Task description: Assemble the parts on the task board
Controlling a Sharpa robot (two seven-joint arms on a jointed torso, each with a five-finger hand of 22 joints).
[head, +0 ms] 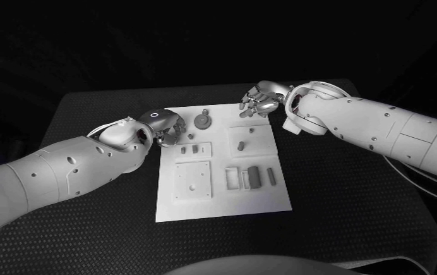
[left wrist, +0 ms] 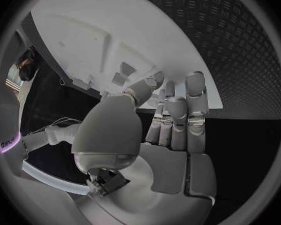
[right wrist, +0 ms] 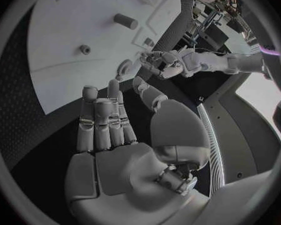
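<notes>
Several small grey parts (head: 253,176) lie on the flat white task board (head: 264,202) between my two hands. My left hand (head: 167,131) hovers at its far-left corner, fingers straight and together, holding nothing. My right hand (head: 259,102) hangs over the far-right corner, equally empty.

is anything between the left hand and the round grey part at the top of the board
Nothing visible. The left hand hovers at the task board left edge, empty, and the round part lies just beyond its fingers with bare board between them. The right hand is off to the other side.
</notes>
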